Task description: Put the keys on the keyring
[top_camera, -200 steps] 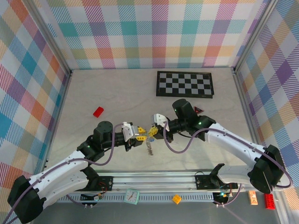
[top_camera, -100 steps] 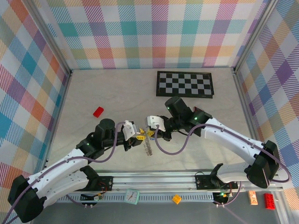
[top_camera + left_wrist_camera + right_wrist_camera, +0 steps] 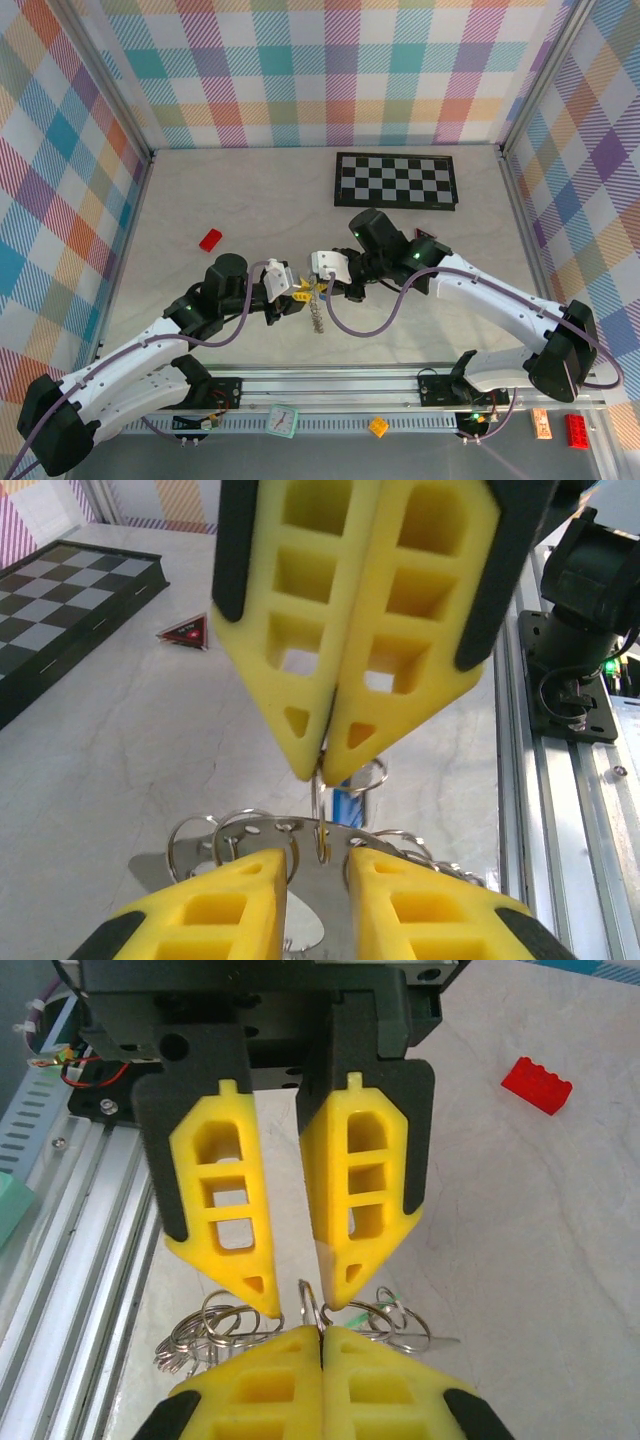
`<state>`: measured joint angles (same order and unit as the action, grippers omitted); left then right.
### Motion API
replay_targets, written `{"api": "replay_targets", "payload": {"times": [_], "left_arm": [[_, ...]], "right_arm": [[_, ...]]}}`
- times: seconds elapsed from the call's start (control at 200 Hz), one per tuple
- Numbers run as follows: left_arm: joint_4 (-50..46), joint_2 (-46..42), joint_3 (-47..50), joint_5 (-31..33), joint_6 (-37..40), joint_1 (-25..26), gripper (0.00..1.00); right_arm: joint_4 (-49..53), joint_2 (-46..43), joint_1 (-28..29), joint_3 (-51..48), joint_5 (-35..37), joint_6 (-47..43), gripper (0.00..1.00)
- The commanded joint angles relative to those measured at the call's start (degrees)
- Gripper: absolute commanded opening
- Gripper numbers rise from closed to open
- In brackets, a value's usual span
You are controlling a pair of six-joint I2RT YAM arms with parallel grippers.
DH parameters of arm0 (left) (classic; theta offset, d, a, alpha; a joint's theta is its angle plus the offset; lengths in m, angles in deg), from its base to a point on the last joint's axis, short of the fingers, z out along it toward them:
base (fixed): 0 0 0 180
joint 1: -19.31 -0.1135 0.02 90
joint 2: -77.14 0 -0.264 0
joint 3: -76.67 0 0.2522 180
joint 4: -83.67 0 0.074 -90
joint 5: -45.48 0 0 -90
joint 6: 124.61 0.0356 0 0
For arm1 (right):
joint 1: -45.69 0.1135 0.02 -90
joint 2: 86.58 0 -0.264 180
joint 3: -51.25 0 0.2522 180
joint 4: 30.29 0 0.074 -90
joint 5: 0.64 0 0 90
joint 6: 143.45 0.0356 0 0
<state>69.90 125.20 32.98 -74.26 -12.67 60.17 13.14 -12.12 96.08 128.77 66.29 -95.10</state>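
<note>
From above, the two arms meet nose to nose over the pale marbled table (image 3: 250, 200). The left gripper (image 3: 298, 293) and right gripper (image 3: 322, 285) are almost touching. Between them hangs the keyring (image 3: 317, 318), a bunch of thin silvery wire loops trailing a short chain, well apart from the red block (image 3: 210, 239). Through the left wrist camera, the right gripper (image 3: 325, 768) has its yellow fingers pressed tight together on one upright wire loop of the keyring (image 3: 250, 832). The left gripper (image 3: 318, 862) below stands partly open, with that wire rising in the gap and neither pad visibly gripping it. A sliver of the small blue key (image 3: 350, 805) peeks from behind the loops. Through the right wrist camera, the left gripper (image 3: 300, 1298) shows a narrow gap round the wire and the right gripper (image 3: 321, 1335) is closed on it. A fleck of green among the rings is likely the green key (image 3: 396, 1305). To my eye the danger is that thin pinch. If the left fingers close off-centre, they could knock the wire from the right's hold and drop the bunch, or bump the right's fingertips.
</note>
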Motion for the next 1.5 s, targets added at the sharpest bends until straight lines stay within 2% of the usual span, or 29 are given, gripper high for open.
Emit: {"api": "replay_targets", "payload": {"times": [0.0, 0.195, 0.425, 0.52, 0.57, 0.645, 0.71, 0.775, 0.815, 0.93, 1.05, 1.27, 1.42, 1.495], "left_arm": [[1.49, -0.04, -1.97, -2.09, 0.19, 0.27, 0.22], [1.7, 0.18, -2.15, -1.86, 0.39, 0.27, 0.21], [2.2, 1.48, -3.02, -0.61, 0.39, 0.27, 0.1], [2.6, 2.02, -3.29, -0.59, 0.07, 0.23, 0.09], [2.8, 1.97, -3.38, -0.69, -0.05, 0.25, 0.07], [3.07, 1.8, -3.29, -0.77, -0.22, 0.27, 0.0], [3.15, 1.42, -3.09, -0.67, -0.31, 0.22, 0.0], [3.8, 0.89, -2.47, -0.59, -0.67, 0.26, 0.0], [4.61, 0.45, -1.95, -0.63, -1.12, 0.27, 0.0], [7.79, -0.53, 0.21, -0.41, -2.95, 0.26, 0.0], [10.82, -0.81, 1.93, -0.37, -4.43, 0.28, 0.0], [13.76, -0.43, 3.25, -1.24, -5.17, 0.36, 0.0], [14.29, -0.33, 3.54, -1.64, -5.05, 0.31, 0.0], [14.42, -0.4, 3.57, -1.73, -5.05, 0.35, 0.0]], "right_arm": [[-1.19, -0.45, 0.5, 0.18, -0.3, -1.07, 0.0], [-0.97, -0.54, 0.58, 0.02, -1.55, -1.3, 0.0], [-0.3, -0.63, 1.35, -0.04, -3.97, -2.14, 0.0], [-0.14, -0.46, 1.45, -0.03, -4.52, -1.95, 0.0], [-0.13, -0.41, 1.46, -0.07, -4.53, -1.86, 0.0], [-1.02, -0.67, 1.45, -0.51, -4.07, -1.15, 0.0], [-3.57, -1.9, 1.39, -1.81, -2.2, 0.43, 0.0], [-6.55, -3.72, 0.58, -3.78, -0.62, 2.82, 0.18], [-8.13, -4.93, -0.25, -5.12, -0.4, 4.61, 0.24], [-11.56, -8.54, -2.85, -9.67, -2.27, 9.93, 0.3], [-17.64, -11.67, -3.11, -15.34, -4.14, 14.52, 0.38], [-21.19, -9.3, -3.06, -17.44, -4.25, 18.77, 0.39], [-21.27, -8.06, -3.1, -17.26, -4.68, 18.94, 0.32], [-20.76, -7.75, -3.11, -16.97, -4.87, 18.51, 0.24]]}}
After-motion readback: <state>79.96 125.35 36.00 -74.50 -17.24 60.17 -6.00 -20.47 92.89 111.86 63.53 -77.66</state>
